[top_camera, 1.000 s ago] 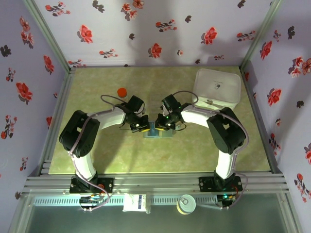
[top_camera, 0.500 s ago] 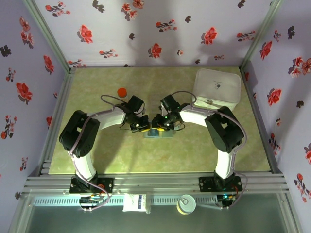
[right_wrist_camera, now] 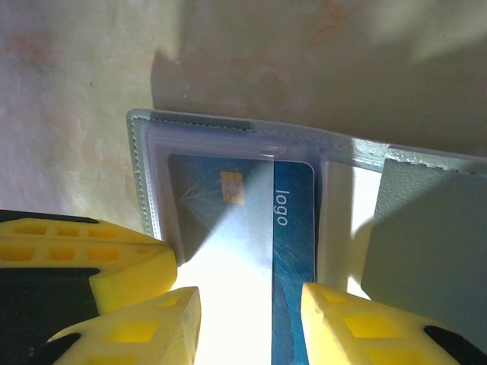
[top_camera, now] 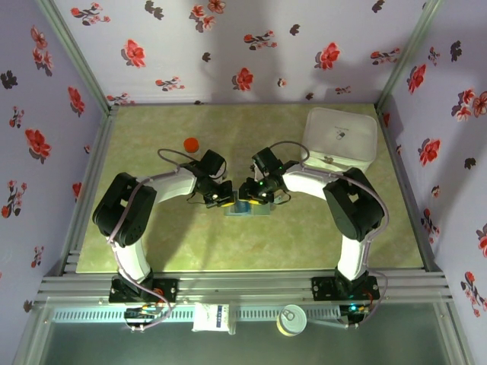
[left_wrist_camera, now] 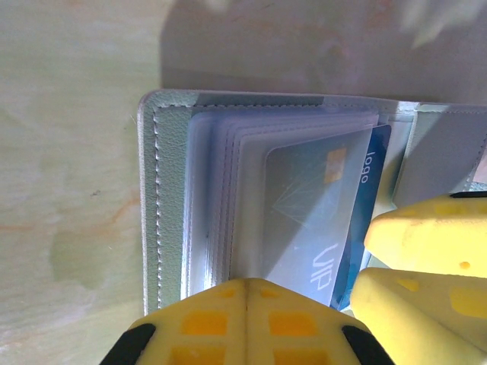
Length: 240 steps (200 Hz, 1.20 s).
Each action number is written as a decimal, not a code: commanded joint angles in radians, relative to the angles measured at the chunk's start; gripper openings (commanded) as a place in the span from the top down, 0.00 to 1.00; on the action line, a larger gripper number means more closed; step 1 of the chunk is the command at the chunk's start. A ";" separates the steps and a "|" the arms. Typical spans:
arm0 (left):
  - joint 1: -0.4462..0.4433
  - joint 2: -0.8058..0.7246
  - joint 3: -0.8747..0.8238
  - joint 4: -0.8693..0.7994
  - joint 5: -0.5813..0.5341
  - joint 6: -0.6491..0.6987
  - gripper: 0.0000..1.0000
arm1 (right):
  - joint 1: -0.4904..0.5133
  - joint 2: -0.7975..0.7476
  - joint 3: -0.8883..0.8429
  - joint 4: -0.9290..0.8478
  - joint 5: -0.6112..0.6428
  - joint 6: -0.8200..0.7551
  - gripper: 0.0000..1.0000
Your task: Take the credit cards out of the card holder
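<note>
Two arms meet mid-desk (top_camera: 183,236) in the overhead view. My left fingers (top_camera: 223,199) and right fingers (top_camera: 256,195) are both down on the card holder (top_camera: 247,208). It lies open between them, well apart from the white lidded box (top_camera: 340,138) at the far right and the little red cap (top_camera: 191,143).

Left wrist cam: the left fingers are clenched, pads tight together with nothing between them. Their tips sit on the near edge of the clear sleeves (left_wrist_camera: 228,190), so I reckon they're pinning the holder flat. A blue credit card (left_wrist_camera: 367,205) pokes out of the top sleeve toward the spine, with "logo" and "VIP" readable on it.

Right wrist cam: the right fingers are released and parted, straddling the exposed end of that card. One pad sits just beside its outer edge. It's not pinched as far as I can tell, and most of the card is under plastic.

So we're at the extraction step, first card partway out. Next I'd close the right fingers on the bare blue end and slide it straight out along the sleeve while the left holds everything down. If the grip slips, the whole holder will probably drag along.
</note>
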 commanded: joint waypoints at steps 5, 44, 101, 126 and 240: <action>-0.004 -0.024 0.019 -0.048 -0.014 0.021 1.00 | 0.001 -0.038 0.009 -0.042 0.023 -0.021 0.60; -0.005 -0.026 0.032 -0.049 -0.009 0.022 1.00 | 0.001 -0.042 0.009 -0.042 0.020 -0.018 0.60; -0.004 -0.003 0.039 -0.044 -0.012 0.031 1.00 | 0.001 -0.015 0.019 0.017 0.002 -0.008 0.68; -0.004 0.007 0.035 -0.048 -0.019 0.036 1.00 | -0.001 0.009 0.031 0.021 0.006 -0.006 0.70; -0.004 0.002 0.024 -0.077 -0.033 0.049 1.00 | -0.009 0.000 0.000 0.005 0.044 0.004 0.74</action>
